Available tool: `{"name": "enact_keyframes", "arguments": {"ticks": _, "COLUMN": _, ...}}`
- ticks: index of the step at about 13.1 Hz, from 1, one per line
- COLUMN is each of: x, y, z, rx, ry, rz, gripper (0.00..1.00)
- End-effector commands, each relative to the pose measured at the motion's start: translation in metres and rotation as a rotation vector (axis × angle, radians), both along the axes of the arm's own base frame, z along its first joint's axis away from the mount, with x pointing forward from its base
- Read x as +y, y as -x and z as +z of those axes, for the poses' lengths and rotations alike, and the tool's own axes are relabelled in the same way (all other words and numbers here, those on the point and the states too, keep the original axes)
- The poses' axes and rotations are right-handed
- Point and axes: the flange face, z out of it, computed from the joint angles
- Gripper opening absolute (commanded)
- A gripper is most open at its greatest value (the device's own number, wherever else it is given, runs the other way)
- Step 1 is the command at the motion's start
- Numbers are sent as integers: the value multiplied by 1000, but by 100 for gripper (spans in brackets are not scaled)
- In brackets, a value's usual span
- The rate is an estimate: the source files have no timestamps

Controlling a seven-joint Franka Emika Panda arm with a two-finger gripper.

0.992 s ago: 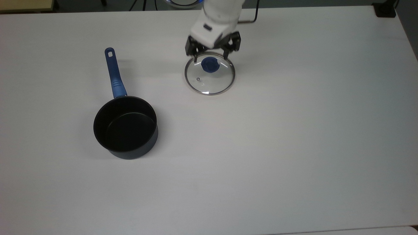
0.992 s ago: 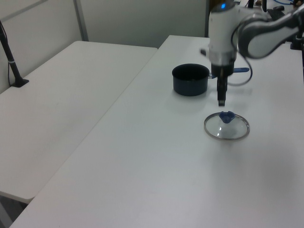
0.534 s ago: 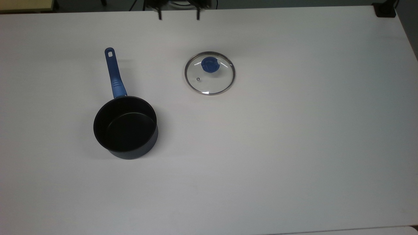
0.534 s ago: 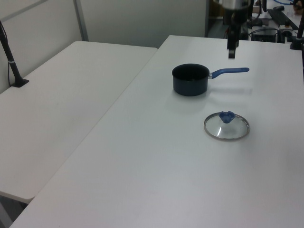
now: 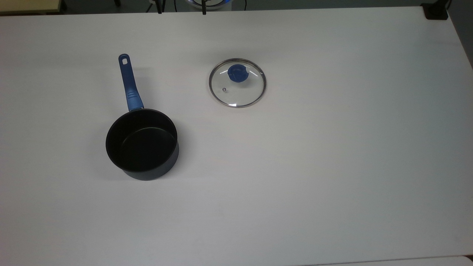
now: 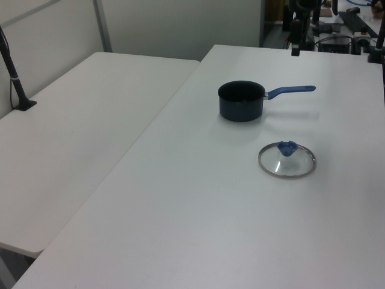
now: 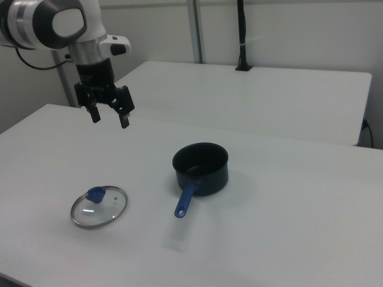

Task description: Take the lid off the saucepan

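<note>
Although the job was to lift the lid off the saucepan, the top view showed that part already settled: the lid [image 5: 237, 82] lay flat on the white table [image 5: 332, 166], its blue knob [image 5: 237, 72] up and the small steam vent [image 5: 224, 89] visible through the glass. The saucepan [image 5: 142, 144] stood well apart from it, toward the top view's lower left, its black inside open and bare, and its long blue handle [image 5: 129, 83] pointed at the far edge. At the top edge of the top view I could see two dark tips of my fingers [image 5: 203, 11], clear of both things.

From the left view, the saucepan [image 6: 241, 100] sat farther back on the table with its handle [image 6: 291, 91] running to the left view's right, and the lid [image 6: 287, 161] rested nearer the camera, apart from the pot. My gripper [image 6: 295, 42] hung high near the back edge of the table.

From the right view I had the plainest look at my gripper [image 7: 108, 112]: it hung in the air above the table's far left side, fingers spread wide with nothing between them. The lid [image 7: 99, 207] lay below and nearer the camera, untouched by me, and the saucepan [image 7: 201, 168] stood to the right view's right of it, uncovered.

I judged the task done: lid off, set down, released, my arm raised well clear. Nothing seemed left but to stay clear of both.
</note>
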Motion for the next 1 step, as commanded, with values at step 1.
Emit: {"name": "enact_keyframes", "arguments": {"ticks": 1, "x": 4, "y": 2, "z": 5, "rx": 27, "ry": -16, "rz": -13, "gripper": 100}}
